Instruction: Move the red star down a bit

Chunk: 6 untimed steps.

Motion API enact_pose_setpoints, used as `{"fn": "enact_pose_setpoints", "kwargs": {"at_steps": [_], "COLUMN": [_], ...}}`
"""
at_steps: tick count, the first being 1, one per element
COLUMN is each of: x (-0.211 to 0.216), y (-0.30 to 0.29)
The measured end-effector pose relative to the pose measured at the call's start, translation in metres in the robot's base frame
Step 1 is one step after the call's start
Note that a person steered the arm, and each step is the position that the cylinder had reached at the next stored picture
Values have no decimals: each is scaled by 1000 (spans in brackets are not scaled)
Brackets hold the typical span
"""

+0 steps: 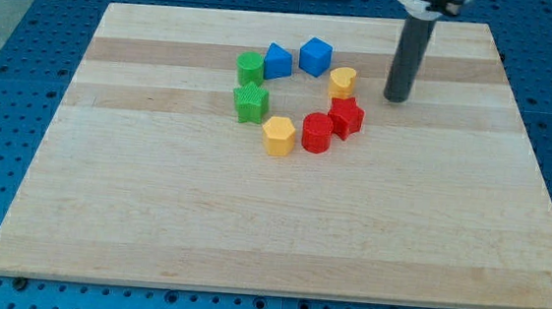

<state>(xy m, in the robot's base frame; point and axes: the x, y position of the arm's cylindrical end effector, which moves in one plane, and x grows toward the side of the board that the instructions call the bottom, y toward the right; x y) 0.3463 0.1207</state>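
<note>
Tip (396,98) bare, touches nothing; sits at view's right of ring, beside yellow heart (342,81), above-right of red star (346,117). Star touches red cylinder (317,132) at ring's right side. Likely light, rigid plastic, slides easily; push top edge downward.

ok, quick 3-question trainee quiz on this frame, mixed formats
1. True or false: my tip touches the red star.
2. Which block sits directly above the red star in the view? A) yellow heart B) green star C) blue cube
3. Fill in: the block touching the red star on the view's left is the red ____.

Key: 1 false, the tip stands apart, up and to the view's right of it. 2 A. 3 cylinder.
</note>
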Motion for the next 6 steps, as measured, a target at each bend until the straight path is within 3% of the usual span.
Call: {"fn": "enact_pose_setpoints", "kwargs": {"at_steps": [2,3,5,6], "x": [-14,-56,-56,-31], "y": [-11,-15,-18,-45]}}
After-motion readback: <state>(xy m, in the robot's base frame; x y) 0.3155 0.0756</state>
